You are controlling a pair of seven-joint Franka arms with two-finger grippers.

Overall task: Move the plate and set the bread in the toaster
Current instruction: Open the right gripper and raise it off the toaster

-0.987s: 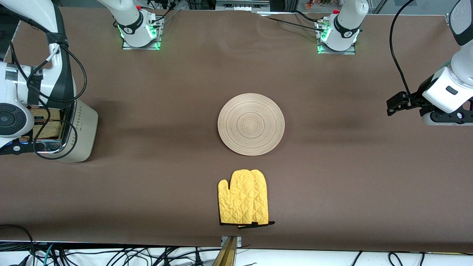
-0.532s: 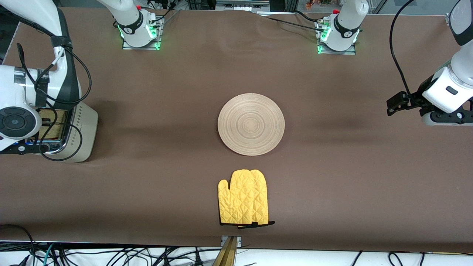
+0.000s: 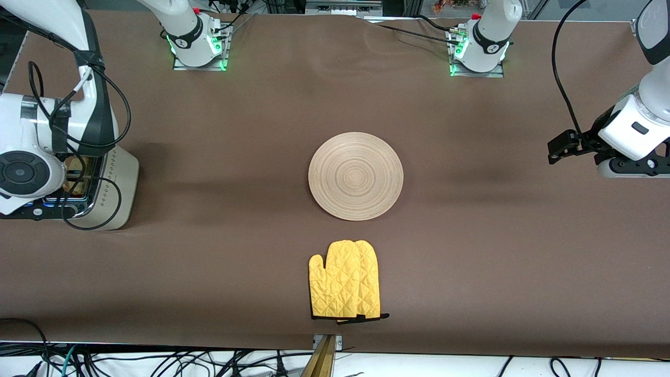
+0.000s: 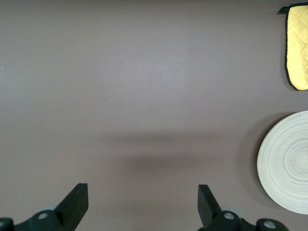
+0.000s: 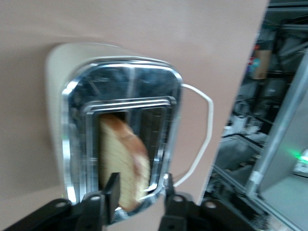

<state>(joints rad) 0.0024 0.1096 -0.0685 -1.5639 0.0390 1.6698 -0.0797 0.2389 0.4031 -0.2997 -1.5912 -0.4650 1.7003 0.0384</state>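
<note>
Right hand hangs directly over the toaster, fingers parted and gripping nothing. Below it the bread stands on edge in one slot, its long axis along the slot, leaning slightly. Left hand waits open above bare desk, well apart from the plate.

We see a wide table covered in smooth brown matte cloth, evenly lit with soft shadows. Along its near edge lies a white strip with tangled black cables. Past the far edge stand grey metal frames and cluttered equipment.
</note>
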